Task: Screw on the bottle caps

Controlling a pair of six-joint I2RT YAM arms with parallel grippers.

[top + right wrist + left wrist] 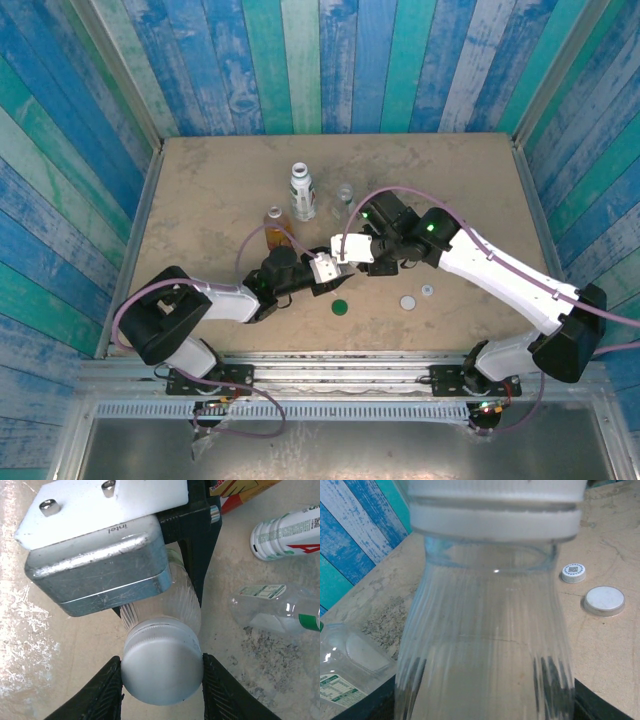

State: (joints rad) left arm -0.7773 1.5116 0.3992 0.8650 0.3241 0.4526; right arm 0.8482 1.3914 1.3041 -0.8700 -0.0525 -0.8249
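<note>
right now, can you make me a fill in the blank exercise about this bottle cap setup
1. The left claw holds a clear ribbed ___.
2. The right claw pinches the white ___ on that bottle's neck.
3. The loose cap nearest the arms' bases is dark ___.
4. ___ pale caps lie loose on the table to its right.
Missing words: bottle; cap; green; two.

Bright even light, soft shadows, clear bottle (485,645) blurred close up
</note>
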